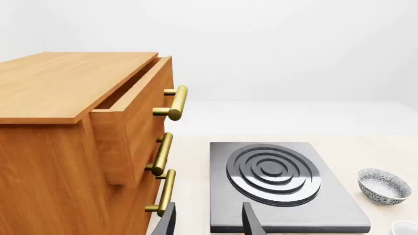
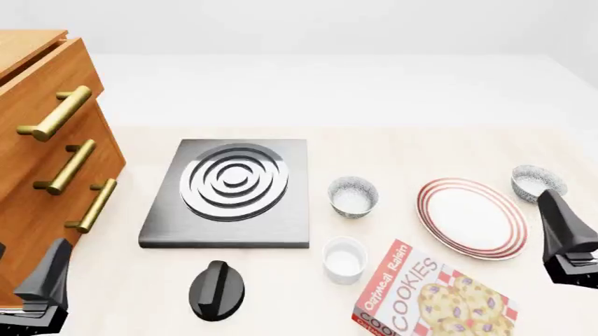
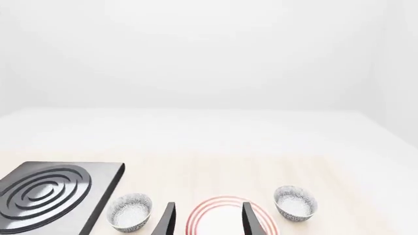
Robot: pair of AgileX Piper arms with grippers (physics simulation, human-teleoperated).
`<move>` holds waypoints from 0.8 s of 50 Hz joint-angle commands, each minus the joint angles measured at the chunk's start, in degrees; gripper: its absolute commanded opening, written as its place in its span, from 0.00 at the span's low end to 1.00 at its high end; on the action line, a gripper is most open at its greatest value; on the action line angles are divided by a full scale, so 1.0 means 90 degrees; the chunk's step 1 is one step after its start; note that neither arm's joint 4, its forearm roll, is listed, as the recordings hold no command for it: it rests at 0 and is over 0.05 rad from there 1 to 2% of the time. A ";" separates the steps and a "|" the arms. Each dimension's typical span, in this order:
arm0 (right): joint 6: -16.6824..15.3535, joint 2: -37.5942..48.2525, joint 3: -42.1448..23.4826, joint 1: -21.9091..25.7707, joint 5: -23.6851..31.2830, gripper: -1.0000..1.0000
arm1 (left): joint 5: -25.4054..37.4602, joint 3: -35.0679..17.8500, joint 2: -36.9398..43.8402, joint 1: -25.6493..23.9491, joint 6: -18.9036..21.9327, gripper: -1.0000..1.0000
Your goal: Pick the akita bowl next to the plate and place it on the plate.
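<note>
The white plate (image 2: 472,217) with red rings lies right of centre on the table. One speckled akita bowl (image 2: 537,182) stands just off the plate's far right rim. A second, identical bowl (image 2: 353,196) sits between the plate and the stove. In the right wrist view, the plate (image 3: 222,200) shows between the fingers, with one bowl (image 3: 295,201) on one side and the other bowl (image 3: 130,210) on the opposite side. My right gripper (image 2: 561,224) is open and empty, near the plate's right side. My left gripper (image 2: 52,269) is open and empty by the cabinet.
A black stove plate (image 2: 229,192) with ring burner lies at centre left. The wooden cabinet (image 2: 47,147) has brass handles, and its top drawer (image 1: 130,117) is pulled partly out. A white cup (image 2: 344,259), a cookies box (image 2: 425,297) and a black knob (image 2: 217,288) sit near the front.
</note>
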 commanded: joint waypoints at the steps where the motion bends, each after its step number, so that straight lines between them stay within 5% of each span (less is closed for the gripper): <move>1: -0.0038 0.0495 -0.0312 0.0063 -0.0243 1.00 | 0.0000 0.0000 0.0000 0.0000 0.0000 1.00; 40: -0.0006 0.2536 -0.1067 0.0199 -0.1251 1.00 | 0.0000 0.0000 0.0000 0.0000 0.0000 1.00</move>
